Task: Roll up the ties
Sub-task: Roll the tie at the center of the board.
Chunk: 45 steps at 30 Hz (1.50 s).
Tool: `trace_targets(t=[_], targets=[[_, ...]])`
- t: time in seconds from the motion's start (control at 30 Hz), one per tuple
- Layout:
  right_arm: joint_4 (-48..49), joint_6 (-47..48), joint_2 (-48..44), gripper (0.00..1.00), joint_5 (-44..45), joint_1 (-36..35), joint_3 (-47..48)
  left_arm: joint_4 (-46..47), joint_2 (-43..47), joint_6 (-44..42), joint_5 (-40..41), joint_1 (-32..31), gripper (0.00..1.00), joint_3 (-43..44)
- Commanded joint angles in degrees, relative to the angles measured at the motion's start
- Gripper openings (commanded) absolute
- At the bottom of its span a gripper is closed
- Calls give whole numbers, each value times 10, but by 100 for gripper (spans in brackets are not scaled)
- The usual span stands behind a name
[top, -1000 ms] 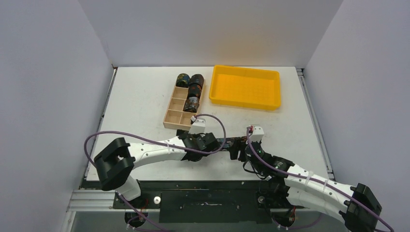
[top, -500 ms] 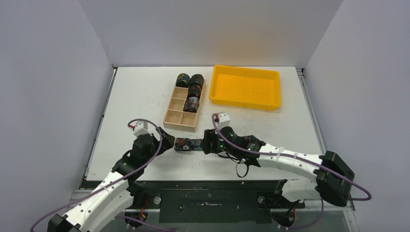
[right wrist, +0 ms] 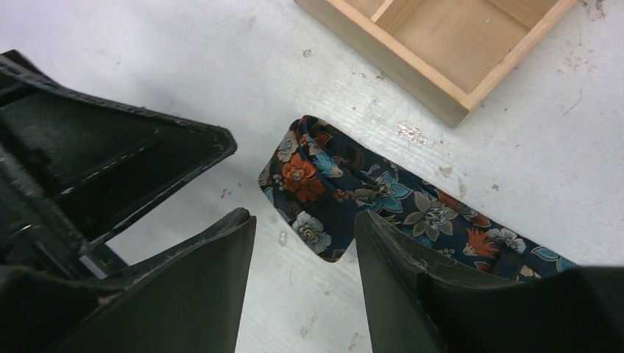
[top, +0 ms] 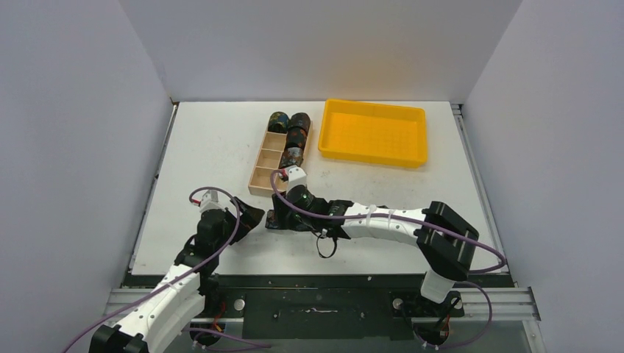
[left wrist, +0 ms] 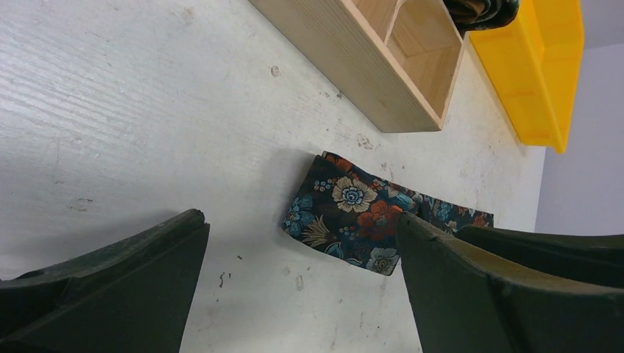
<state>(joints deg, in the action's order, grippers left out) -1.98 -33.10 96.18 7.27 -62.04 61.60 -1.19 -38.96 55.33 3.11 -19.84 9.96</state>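
item: flat tie (top: 279,220) (left wrist: 352,213) (right wrist: 346,193), dark fabric with blue, orange and red floral print. lies as a strip on the white table (top: 213,147), just in front of the near end of the wooden compartment box (top: 266,175) (left wrist: 368,70) (right wrist: 441,51), apart from it. its squared end points toward the left arm; the rest runs under the right arm and is hidden there.

item: left gripper (top: 249,216) (left wrist: 298,224) (right wrist: 110,169). jaws spread wide, nothing between them. sits low over the table beside the tie's end; its wrist view puts one finger over the edge of the fabric, contact cannot be told.

item: right gripper (top: 285,215) (right wrist: 303,219). jaws parted, nothing grasped. held above the tie's end, fingers to either side of it in the wrist view; whether they touch the cloth cannot be told.

item: rolled ties (top: 298,123), four small cylinders of the same print, in the box: two side by side at the far end, two nearer in the right column.

item: yellow plastic tray (top: 374,134) (left wrist: 544,66), on the table just right of the box's far end.
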Motion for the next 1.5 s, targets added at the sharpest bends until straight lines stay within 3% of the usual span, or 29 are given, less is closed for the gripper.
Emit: trace_targets(t=[0.0, 0.37, 0.87, 1.0, 1.2, 1.33, 1.47], targets=[[-17, 20, 24, 53, 36, 1, 30, 56, 0, 5, -18, 5, 99, -8], [-15, 11, 62, 52, 35, 22, 22, 93, -29, -10, -58, 6, 99, -16], [48, -19, 66, 51, -76, 90, -30, 146, -101, -18, -93, 7, 100, 3], [63, -26, 66, 50, -95, 104, -49, 68, -125, -42, -100, 7, 94, 68], [100, -37, 61, 51, -117, 115, -73, -144, -178, -188, -132, 8, 94, 243], [120, -44, 53, 51, -129, 126, -89, -215, -254, -299, -205, 10, 93, 331], [134, -48, 43, 53, -139, 130, -95, -220, -302, -386, -246, 15, 91, 357]])
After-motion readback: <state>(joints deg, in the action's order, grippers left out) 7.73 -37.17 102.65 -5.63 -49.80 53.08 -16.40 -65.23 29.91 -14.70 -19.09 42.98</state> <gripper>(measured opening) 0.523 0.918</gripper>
